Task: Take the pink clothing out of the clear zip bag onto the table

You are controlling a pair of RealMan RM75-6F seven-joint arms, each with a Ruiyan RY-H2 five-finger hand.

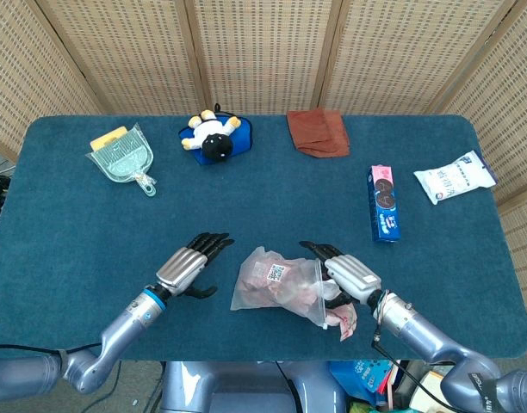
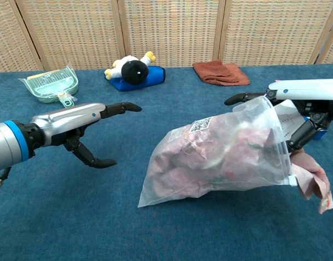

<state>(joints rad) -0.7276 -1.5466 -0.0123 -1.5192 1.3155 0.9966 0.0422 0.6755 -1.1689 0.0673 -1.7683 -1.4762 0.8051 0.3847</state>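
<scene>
The clear zip bag (image 1: 276, 282) lies on the table's near middle, full of crumpled pink clothing (image 2: 210, 157), with its mouth toward my right. My right hand (image 1: 350, 275) is at that mouth, one finger stretched over the bag's top (image 2: 248, 98) and the thumb tucked in under the raised lip. A pink end of the clothing (image 2: 312, 182) hangs out of the mouth just below the hand, which seems to pinch it. My left hand (image 1: 188, 265) hovers open to the left of the bag, a clear gap apart, fingers spread (image 2: 96, 117).
At the back stand a green dustpan (image 1: 121, 157), a plush toy on a blue cushion (image 1: 213, 138) and a folded brown cloth (image 1: 318, 132). A blue biscuit box (image 1: 384, 203) and a white packet (image 1: 455, 176) lie at the right.
</scene>
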